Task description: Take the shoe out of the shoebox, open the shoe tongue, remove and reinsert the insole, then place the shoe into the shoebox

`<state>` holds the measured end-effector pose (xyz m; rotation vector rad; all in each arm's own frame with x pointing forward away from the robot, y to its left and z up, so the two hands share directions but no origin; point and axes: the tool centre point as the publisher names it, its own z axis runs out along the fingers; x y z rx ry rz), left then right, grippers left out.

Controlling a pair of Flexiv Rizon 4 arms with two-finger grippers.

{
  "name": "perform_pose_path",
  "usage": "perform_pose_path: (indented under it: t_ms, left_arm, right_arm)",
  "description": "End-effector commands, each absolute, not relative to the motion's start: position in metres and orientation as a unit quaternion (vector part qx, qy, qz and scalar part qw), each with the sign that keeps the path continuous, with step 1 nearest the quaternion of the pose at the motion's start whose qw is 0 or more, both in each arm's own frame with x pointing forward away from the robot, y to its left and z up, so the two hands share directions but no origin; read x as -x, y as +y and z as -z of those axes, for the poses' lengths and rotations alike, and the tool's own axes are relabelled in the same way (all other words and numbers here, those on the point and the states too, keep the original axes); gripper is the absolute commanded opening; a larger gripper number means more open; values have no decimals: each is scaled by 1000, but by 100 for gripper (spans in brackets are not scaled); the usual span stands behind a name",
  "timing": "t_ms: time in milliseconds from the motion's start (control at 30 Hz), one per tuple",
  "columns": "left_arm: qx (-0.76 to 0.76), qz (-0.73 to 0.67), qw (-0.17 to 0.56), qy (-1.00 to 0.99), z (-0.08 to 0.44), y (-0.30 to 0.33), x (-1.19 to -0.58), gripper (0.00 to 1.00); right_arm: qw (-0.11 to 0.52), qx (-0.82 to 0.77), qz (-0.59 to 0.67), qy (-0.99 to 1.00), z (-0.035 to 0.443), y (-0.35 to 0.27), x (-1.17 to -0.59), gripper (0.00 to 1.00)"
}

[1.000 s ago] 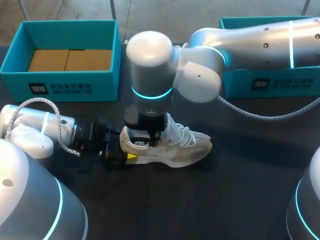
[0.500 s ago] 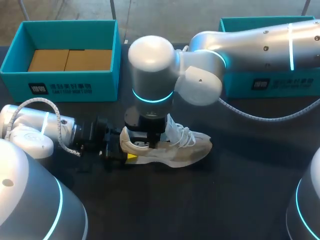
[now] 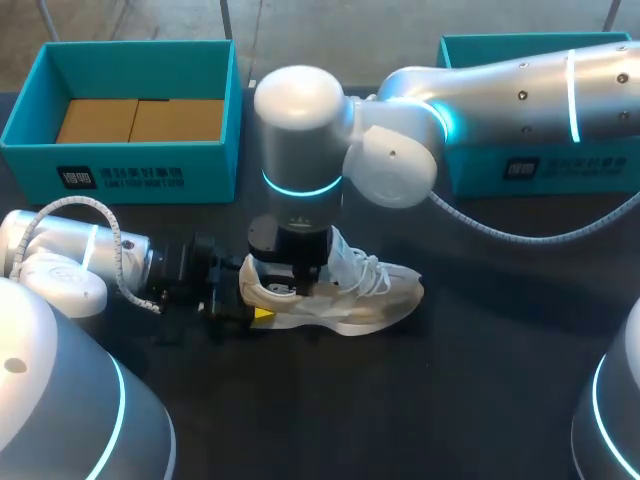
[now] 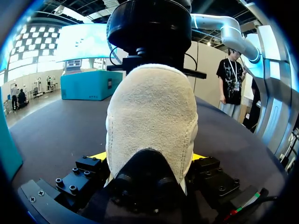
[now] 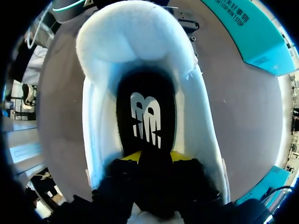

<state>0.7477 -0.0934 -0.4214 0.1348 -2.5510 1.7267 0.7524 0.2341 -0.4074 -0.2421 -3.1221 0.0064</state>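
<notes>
One white logo (image 5: 146,115) marks the insole (image 5: 127,91); left tool (image 4: 148,158) apparently clamps shoe (image 3: 352,300).

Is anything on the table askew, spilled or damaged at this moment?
Nothing stands out. The shoe stands upright on its sole on the table, its heel clamped by the left gripper. The right gripper is down in its opening, above the insole. The shoebox sits square and intact.

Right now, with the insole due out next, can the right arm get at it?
Probably yes: the right gripper sits over the open sneaker, the insole bare just ahead, while the left gripper holds the heel.
</notes>
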Motion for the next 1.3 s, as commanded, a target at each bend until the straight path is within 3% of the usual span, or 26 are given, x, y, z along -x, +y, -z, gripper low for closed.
perform_pose_path:
  t_ms: [33, 67, 567, 1300]
  left_arm:
    - [-44, -560, 29, -827, 420, -94, -748, 0]
    - [-44, -560, 29, -827, 420, -94, -748, 0]
    - [-44, -560, 29, -827, 420, -94, -748, 0]
    - [-44, -560, 29, -827, 420, -94, -748, 0]
  right_arm:
    - [11, 80, -4, -997, 434, 235, -746, 13]
    - [13, 80, -4, -997, 435, 235, -746, 0]
    - [13, 100, 53, -994, 402, 213, -735, 0]
    - [-46, 123, 137, -982, 352, 204, -747, 0]
